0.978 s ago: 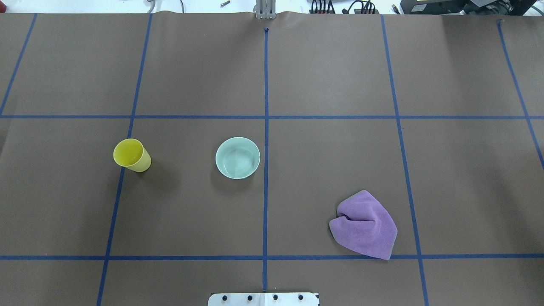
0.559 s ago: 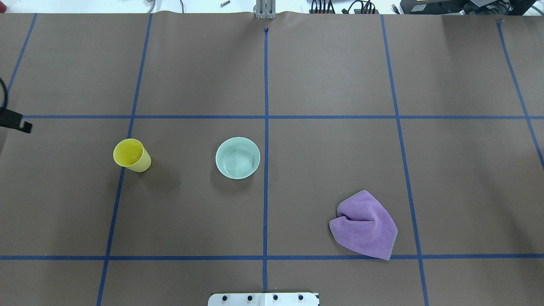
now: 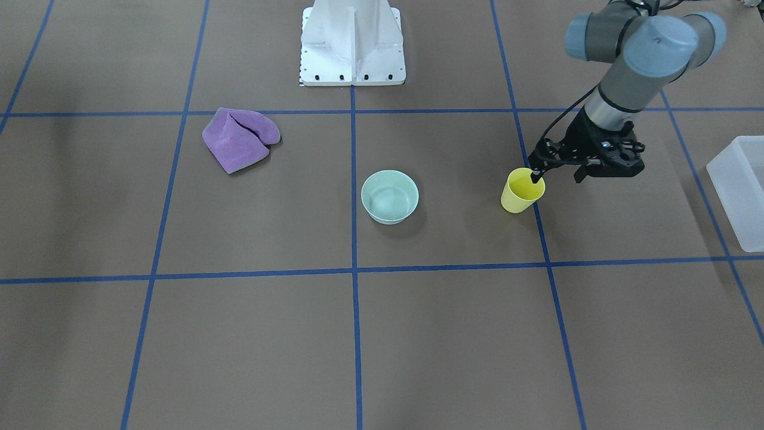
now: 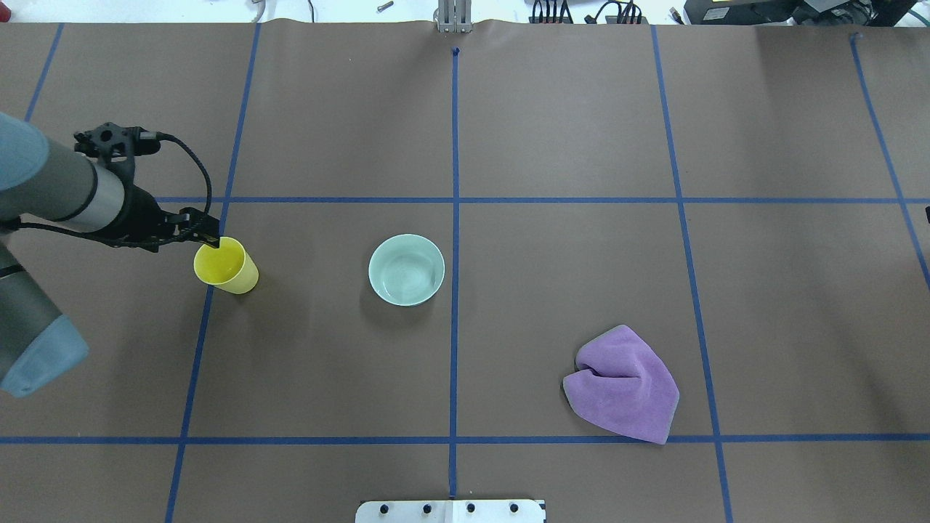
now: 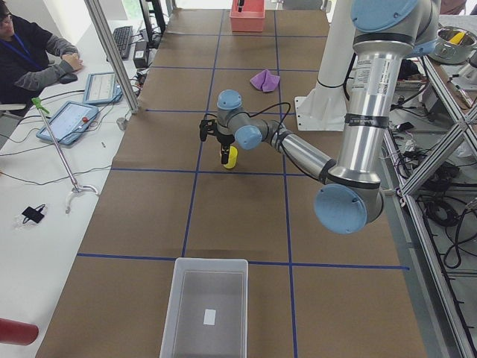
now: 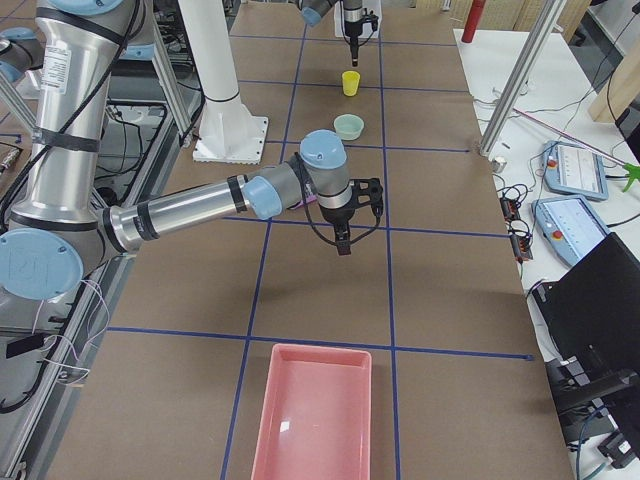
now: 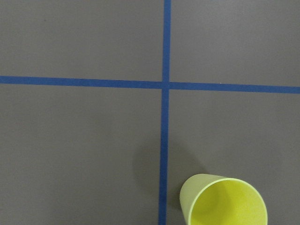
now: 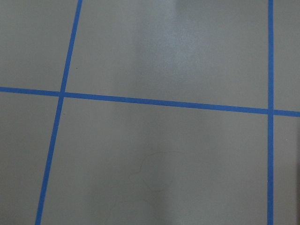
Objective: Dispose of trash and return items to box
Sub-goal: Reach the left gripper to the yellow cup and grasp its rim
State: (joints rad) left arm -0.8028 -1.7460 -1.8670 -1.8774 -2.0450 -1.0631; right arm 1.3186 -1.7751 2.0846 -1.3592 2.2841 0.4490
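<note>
Fingertips (image 3: 535, 176) of the left gripper (image 4: 211, 238) stand wide apart, with an open gap between them. They hang at the rim of the yellow cup (image 4: 227, 266), on its side toward the robot's left; if they touch the rim, we cannot tell. The gripper points down to the table (image 4: 552, 116). Behind it the forearm of the left arm (image 4: 65, 192) lies nearly level, and from the bent elbow the upper arm stands almost upright.

The cup stands upright on a blue tape line (image 4: 197, 349), and inside we see only its own yellow bottom. The pale green bowl (image 4: 406, 269) stands near the table's middle, well apart from the cup, and shows only its own smooth floor. The box (image 5: 212, 262) (frosted white, open on top) stands at the table's end on the robot's left, well apart from the cup; one small white patch shows on its bottom. A pink tray (image 6: 310, 420) lies at the opposite end. The purple cloth (image 4: 623, 383) lies crumpled on the robot's right half.

The right gripper (image 6: 343, 245) hangs over the table between the tray and the bowl, pointing down; how its fingers stand we cannot tell. The right arm (image 6: 200, 205) holds its forearm nearly level too.
</note>
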